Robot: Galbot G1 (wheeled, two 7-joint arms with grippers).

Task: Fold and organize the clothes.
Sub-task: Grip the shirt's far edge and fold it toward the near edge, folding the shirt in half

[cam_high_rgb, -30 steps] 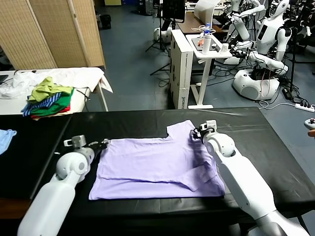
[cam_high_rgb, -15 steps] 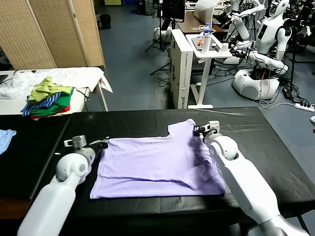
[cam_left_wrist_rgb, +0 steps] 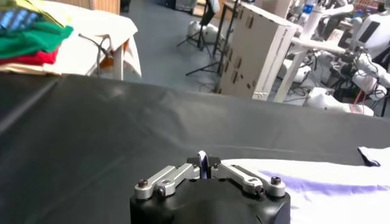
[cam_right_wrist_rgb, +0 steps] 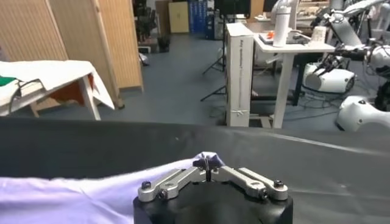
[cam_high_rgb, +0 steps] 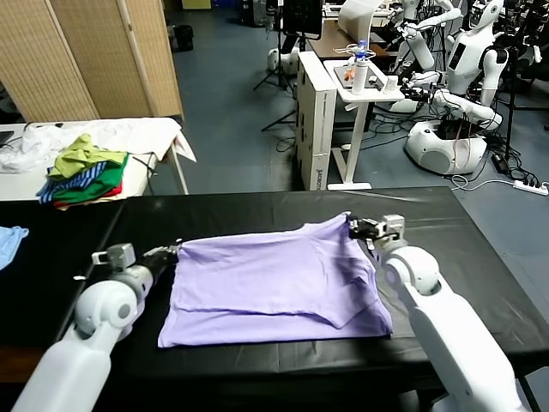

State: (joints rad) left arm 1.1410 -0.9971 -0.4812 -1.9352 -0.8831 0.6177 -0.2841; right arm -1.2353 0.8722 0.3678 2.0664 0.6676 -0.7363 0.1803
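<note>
On the black table point(cam_high_rgb: 480, 249) the lavender T-shirt point(cam_high_rgb: 274, 279) was spread out flat between the two claws, with a folded-over bit near its right front edge. The left gripper point(cam_high_rgb: 168, 251) was clamped on the shirt's far left corner, fingers pinched tight with a sliver of fabric poking up between them in the wrist view. The right gripper point(cam_high_rgb: 355, 226) was clenched on the far right corner, that corner lifted a bit off the table. Pile of green and striped garments point(cam_high_rgb: 84, 176) sat well off on a white side table point(cam_high_rgb: 154, 137)
</note>
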